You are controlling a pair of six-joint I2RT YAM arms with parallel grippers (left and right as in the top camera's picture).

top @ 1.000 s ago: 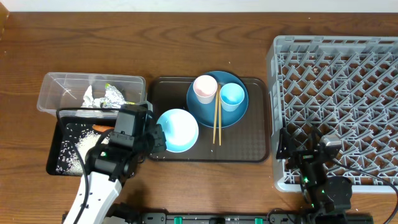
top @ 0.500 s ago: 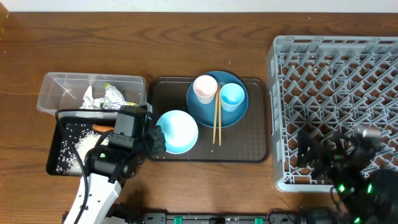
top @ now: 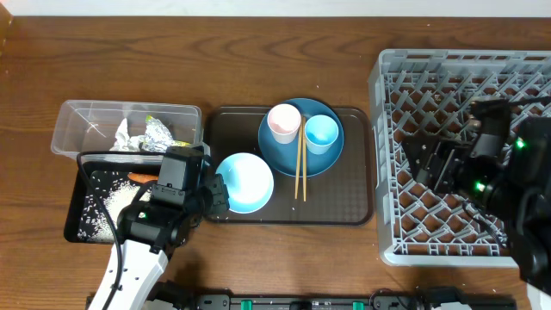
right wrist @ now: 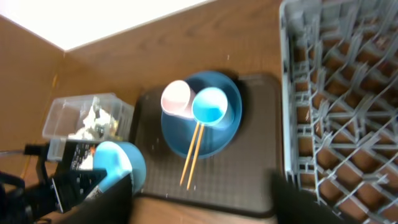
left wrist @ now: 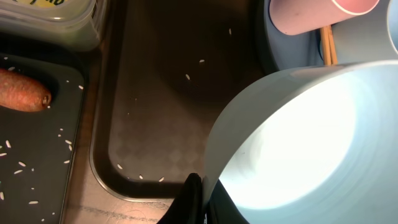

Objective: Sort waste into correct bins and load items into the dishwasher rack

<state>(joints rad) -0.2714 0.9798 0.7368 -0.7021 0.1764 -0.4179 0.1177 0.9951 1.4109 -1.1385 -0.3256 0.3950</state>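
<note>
My left gripper (top: 219, 191) is shut on the near rim of the white bowl (top: 247, 179), which is tipped in the air above the brown serving tray's left side. In the left wrist view the black fingertips (left wrist: 198, 194) pinch the bowl (left wrist: 311, 143) wall. The blue plate (top: 303, 148) holds the pinkish cup (top: 284, 122), the light blue cup (top: 321, 133) and the chopsticks (top: 300, 168). My right gripper (top: 435, 164) hovers open over the grey dishwasher rack (top: 448, 58) with nothing between its fingers. A carrot (top: 142, 177) and rice (top: 108, 202) lie in the black tray (top: 73, 226). Tissue (top: 123, 133) and foil (top: 157, 132) sit in the clear tub (top: 86, 114).
The brown serving tray (top: 344, 198) lies between the bins and the rack, with a few rice grains (left wrist: 186, 76) on its floor. Bare wooden table (top: 258, 60) runs along the back. The left arm's cable loops over the black tray.
The right arm has lifted from the rack's front edge and swung back over the rack, its jaws narrowing. The left arm and the bowl have not moved.
</note>
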